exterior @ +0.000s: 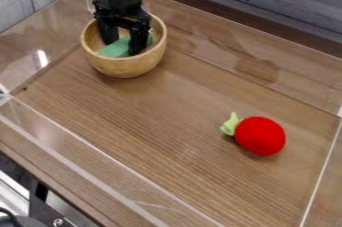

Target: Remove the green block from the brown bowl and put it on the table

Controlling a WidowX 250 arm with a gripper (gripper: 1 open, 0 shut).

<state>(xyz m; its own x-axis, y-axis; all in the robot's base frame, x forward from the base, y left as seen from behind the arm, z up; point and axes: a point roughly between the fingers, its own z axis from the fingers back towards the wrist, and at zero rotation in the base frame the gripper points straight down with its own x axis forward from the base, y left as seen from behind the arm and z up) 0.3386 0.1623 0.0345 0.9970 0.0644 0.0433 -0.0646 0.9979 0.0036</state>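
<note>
The brown bowl (124, 57) stands at the far left of the table (160, 131). Inside it lies the green block (123, 46), a light-green bar partly hidden by the gripper. My black gripper (119, 37) points straight down into the bowl, its fingers open and straddling the block. The frame does not show whether the fingers touch the block.
A red round toy fruit (259, 135) with a green leaf lies at the right of the table. A clear plastic rim (27, 91) runs around the table's edges. A grey plank wall stands behind.
</note>
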